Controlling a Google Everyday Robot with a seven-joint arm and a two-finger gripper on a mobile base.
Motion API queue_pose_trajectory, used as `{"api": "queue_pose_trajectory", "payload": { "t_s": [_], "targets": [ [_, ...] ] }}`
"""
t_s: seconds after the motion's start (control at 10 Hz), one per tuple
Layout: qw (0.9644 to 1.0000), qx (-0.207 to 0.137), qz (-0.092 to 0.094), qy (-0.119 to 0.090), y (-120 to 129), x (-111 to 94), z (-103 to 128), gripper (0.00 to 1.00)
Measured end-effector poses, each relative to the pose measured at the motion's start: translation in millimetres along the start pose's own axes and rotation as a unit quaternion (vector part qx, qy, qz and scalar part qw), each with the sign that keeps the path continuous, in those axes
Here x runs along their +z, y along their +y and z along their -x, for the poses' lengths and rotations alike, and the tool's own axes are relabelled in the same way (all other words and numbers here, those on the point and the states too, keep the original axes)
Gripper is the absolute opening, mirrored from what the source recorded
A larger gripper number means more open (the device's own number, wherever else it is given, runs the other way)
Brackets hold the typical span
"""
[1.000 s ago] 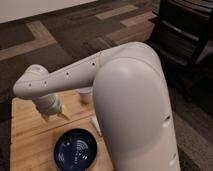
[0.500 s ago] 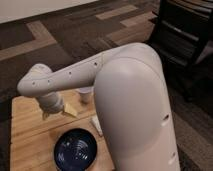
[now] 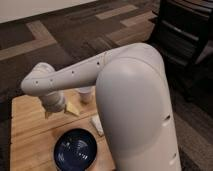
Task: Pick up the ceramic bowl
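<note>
The ceramic bowl is dark navy blue with pale swirl lines inside. It sits upright on the wooden table near the front edge. My gripper hangs from the white arm over the table's back left part. It is above and to the left of the bowl and not touching it. My large white arm housing fills the right of the view and hides the table's right part.
A small white cup stands at the back of the table behind the arm. The gripper has a pale yellow finger. A white object lies right of the bowl. Dark furniture stands on the carpet at the back right.
The gripper has barely moved. The bowl has not moved.
</note>
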Motion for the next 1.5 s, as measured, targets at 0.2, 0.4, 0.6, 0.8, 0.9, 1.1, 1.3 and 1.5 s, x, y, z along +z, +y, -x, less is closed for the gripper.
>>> {"api": "queue_pose_trajectory", "payload": {
  "t_s": [0.2,0.4,0.6,0.8,0.9,1.1,1.3,1.5],
  "targets": [
    [1.0000,0.000,0.000,0.000,0,0,0,0.80],
    [1.0000,0.000,0.000,0.000,0,0,0,0.80],
    [1.0000,-0.001,0.000,0.000,1,0,0,0.80],
    [0.9999,0.013,-0.001,-0.007,-2,-4,16,0.80],
    [0.9994,0.028,-0.004,-0.019,-8,-9,36,0.80],
    [0.9984,0.047,0.000,-0.032,-13,-18,57,0.80],
    [0.9984,0.048,0.000,-0.031,-13,-18,57,0.80],
    [0.9984,0.047,0.000,-0.031,-13,-18,56,0.80]
  ]
}}
